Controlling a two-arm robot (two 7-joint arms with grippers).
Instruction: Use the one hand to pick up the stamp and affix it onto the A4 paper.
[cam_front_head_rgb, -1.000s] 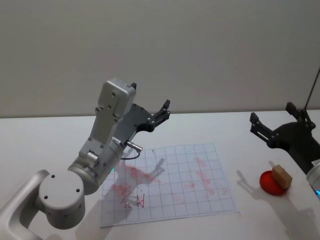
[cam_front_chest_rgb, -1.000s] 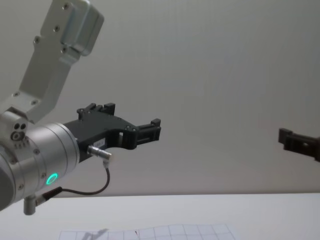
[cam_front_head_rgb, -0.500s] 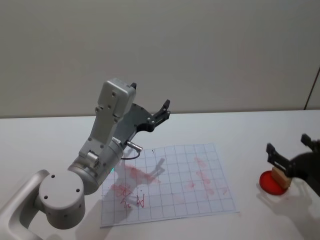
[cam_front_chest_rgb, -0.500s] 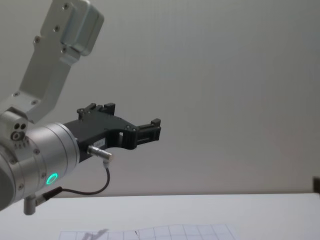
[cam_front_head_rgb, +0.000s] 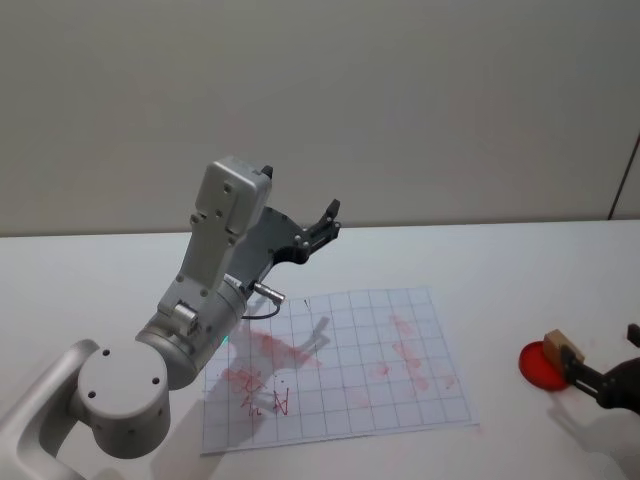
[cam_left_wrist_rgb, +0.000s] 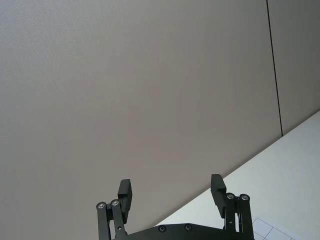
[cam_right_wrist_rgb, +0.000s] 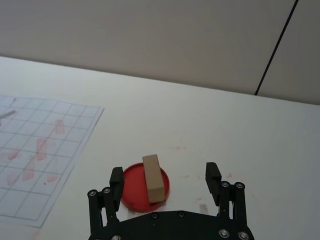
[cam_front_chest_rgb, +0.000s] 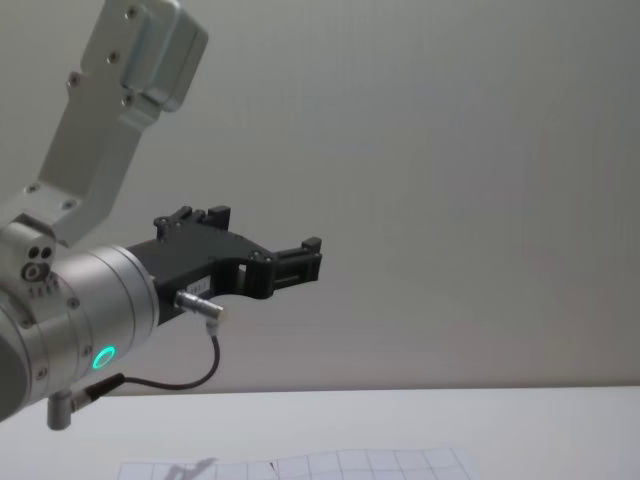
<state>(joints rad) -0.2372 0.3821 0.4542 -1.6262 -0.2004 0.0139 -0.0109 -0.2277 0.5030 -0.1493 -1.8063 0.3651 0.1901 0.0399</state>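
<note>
Head view: the A4 paper (cam_front_head_rgb: 350, 370) lay flat at mid-desk, red-smeared, its right edge well apart from a red pad (cam_front_head_rgb: 538, 365). The stamp (cam_front_head_rgb: 562, 346), a small wooden block, stood on that pad near the white desk's (cam_front_head_rgb: 500, 270) right side. The right tool (cam_front_head_rgb: 602, 351) was low at the right edge, one finger just beside the stamp. The left tool (cam_front_head_rgb: 327, 222) was held high above the paper's far left corner. Bare desk lay open between paper and pad.

Left wrist view: the left tool (cam_left_wrist_rgb: 171, 189) was spread wide, gripping nothing, facing a plain grey wall (cam_left_wrist_rgb: 150, 90).

Right wrist view: the right tool (cam_right_wrist_rgb: 164, 173) was spread, with the stamp (cam_right_wrist_rgb: 153, 177) upright in the gap, touching neither finger. The pad (cam_right_wrist_rgb: 135, 192) sat clear of the paper's (cam_right_wrist_rgb: 40, 155) edge.

Chest view: the left tool (cam_front_chest_rgb: 312, 258) hung well above the desk (cam_front_chest_rgb: 500, 430); the paper's far edge (cam_front_chest_rgb: 330, 465) showed below.
</note>
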